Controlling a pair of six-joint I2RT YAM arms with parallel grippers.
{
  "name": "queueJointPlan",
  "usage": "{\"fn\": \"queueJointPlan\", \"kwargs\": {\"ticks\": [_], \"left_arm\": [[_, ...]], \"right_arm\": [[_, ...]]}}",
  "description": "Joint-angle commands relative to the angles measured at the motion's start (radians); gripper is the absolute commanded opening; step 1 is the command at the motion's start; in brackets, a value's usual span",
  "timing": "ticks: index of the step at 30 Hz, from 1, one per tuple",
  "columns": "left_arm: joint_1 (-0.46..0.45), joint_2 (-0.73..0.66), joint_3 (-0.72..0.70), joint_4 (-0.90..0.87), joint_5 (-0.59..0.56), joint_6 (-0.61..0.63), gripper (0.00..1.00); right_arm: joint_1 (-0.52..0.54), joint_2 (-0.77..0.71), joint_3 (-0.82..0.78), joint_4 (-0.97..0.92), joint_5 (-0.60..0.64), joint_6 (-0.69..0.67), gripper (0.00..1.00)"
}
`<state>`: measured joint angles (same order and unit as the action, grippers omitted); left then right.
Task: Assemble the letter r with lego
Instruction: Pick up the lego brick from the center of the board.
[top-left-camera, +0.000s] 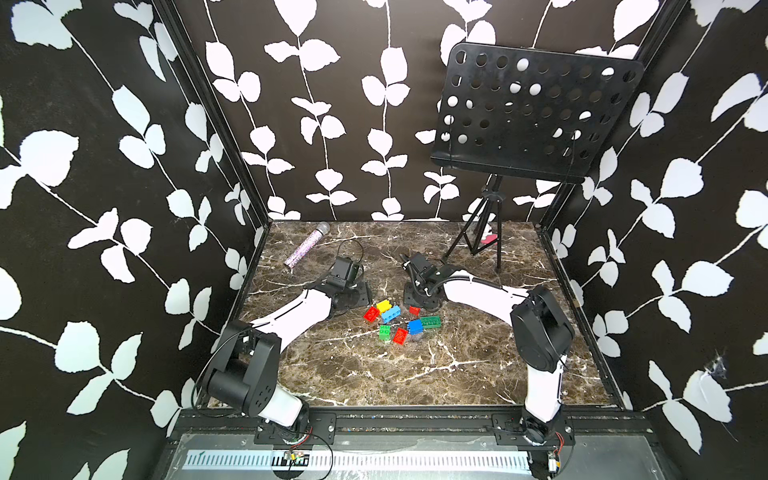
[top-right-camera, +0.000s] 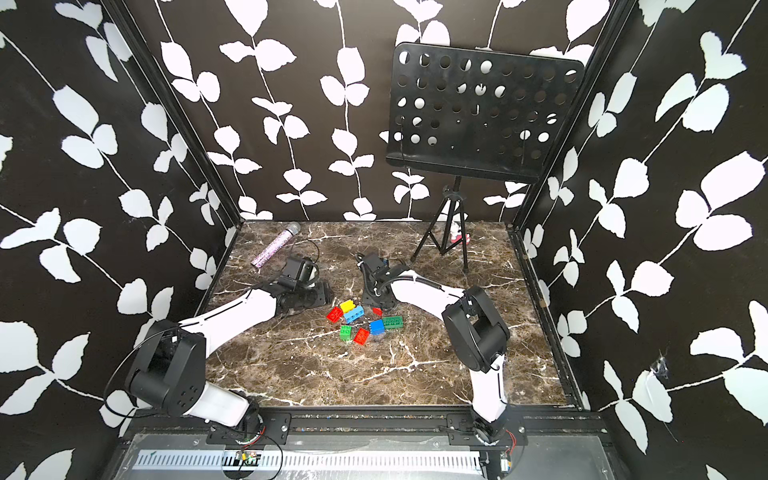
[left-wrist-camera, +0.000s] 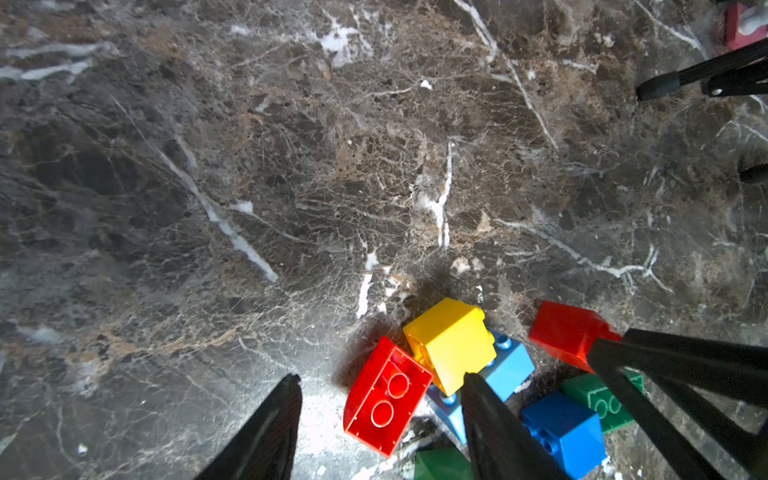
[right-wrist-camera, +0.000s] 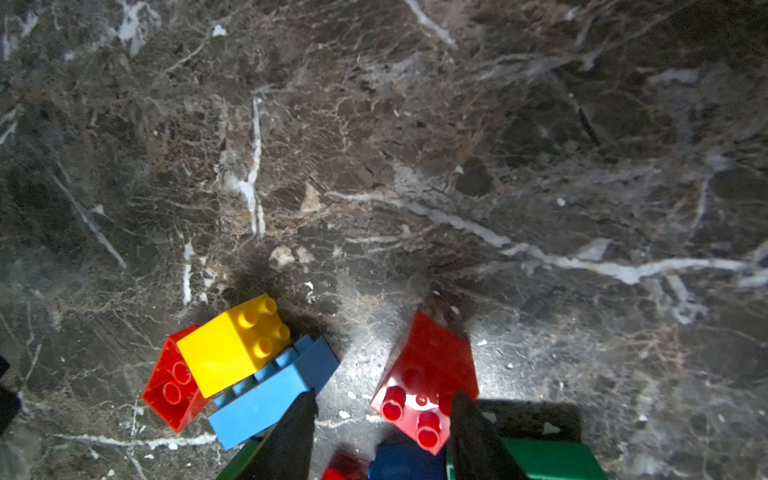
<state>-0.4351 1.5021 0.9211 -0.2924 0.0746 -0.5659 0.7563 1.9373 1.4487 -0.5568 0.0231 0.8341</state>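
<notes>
Qty check: we count 8 lego bricks, all lying loose on the marble table (top-left-camera: 478, 365). There are 3 red (one may be orange, we cannot tell), 1 yellow, 1 blue, 1 light blue, 1 light green and 1 longer dark green. Grippers: 2.

Nearest row: the light green brick (top-left-camera: 385, 332) and the near red brick (top-left-camera: 400, 336) lie side by side. Just beyond, the blue brick (top-left-camera: 414, 327) sits just beside the dark green brick (top-left-camera: 431, 322).

Next row, L side: a cluster of 3 touching one another, namely the tipped red brick (top-left-camera: 371, 314) w/ its hollow underside showing, the light blue brick (top-left-camera: 390, 314) and the yellow brick (top-left-camera: 384, 306). The yellow one is tipped, studs sideways, leaning on the light blue.

L gripper (left-wrist-camera: 381, 376): fingers apart, clamped on nothing. In its wrist view the tipped red brick lies btwn the fingers, w/ a clear gap to one. The yellow brick is at the tip of the other; contact not determinable.

R gripper (right-wrist-camera: 383, 392): fingers apart. The far red brick (right-wrist-camera: 424, 374) lies btwn them, studs toward the wrist, close against one finger and well clear of the other. We cannot tell if it touches.

Far end: 1 glittery microphone (top-left-camera: 307, 245) lies toward the far L corner. 1 black music stand (top-left-camera: 536, 112) stands at far R, tripod on the table. A small red item (top-left-camera: 490, 239) behind its legs is too small to identify.
</notes>
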Motion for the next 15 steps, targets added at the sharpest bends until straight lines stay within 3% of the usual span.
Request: {"fn": "queueJointPlan", "kwargs": {"ticks": [1, 5, 15], "left_arm": [[0.006, 0.011, -0.007, 0.019, 0.02, -0.01, 0.64], [0.007, 0.031, 0.003, 0.026, 0.037, -0.015, 0.63], [0.007, 0.066, 0.013, 0.027, 0.056, -0.013, 0.62]], "right_arm": [[0.021, -0.033, 0.029, -0.058, 0.094, -0.015, 0.52], [0.028, -0.047, 0.042, -0.112, 0.14, -0.012, 0.52], [0.016, 0.038, 0.05, -0.047, 0.021, 0.062, 0.53]]}}
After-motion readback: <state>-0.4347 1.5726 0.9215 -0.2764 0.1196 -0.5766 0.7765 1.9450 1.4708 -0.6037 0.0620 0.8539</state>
